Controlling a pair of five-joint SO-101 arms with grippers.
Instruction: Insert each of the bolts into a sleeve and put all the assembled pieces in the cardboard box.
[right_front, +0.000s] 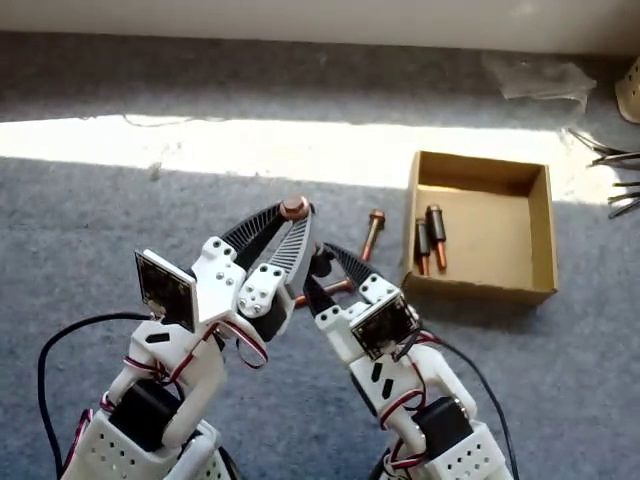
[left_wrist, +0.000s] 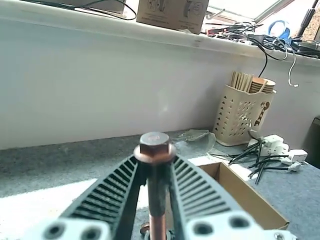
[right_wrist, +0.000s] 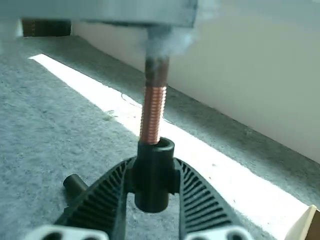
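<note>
My left gripper (right_front: 291, 219) is shut on a copper bolt (left_wrist: 156, 146), head up, with the shaft hanging down between its fingers. Right beneath it, my right gripper (right_front: 322, 264) is shut on a black sleeve (right_wrist: 153, 176) held upright. The bolt's threaded end (right_wrist: 152, 114) meets the sleeve's open mouth. A loose bolt (right_front: 372, 233) lies on the carpet beside the cardboard box (right_front: 532, 228). Another bolt (right_front: 336, 288) lies partly under the right gripper. Two assembled pieces (right_front: 430, 239) rest inside the box by its near-left wall.
A spare black sleeve (right_wrist: 75, 184) lies on the grey carpet near the right gripper. A cream basket (left_wrist: 243, 114) of wooden sticks, cables and a power strip (left_wrist: 278, 147) stand by the wall beyond the box. A sunlit strip crosses the carpet.
</note>
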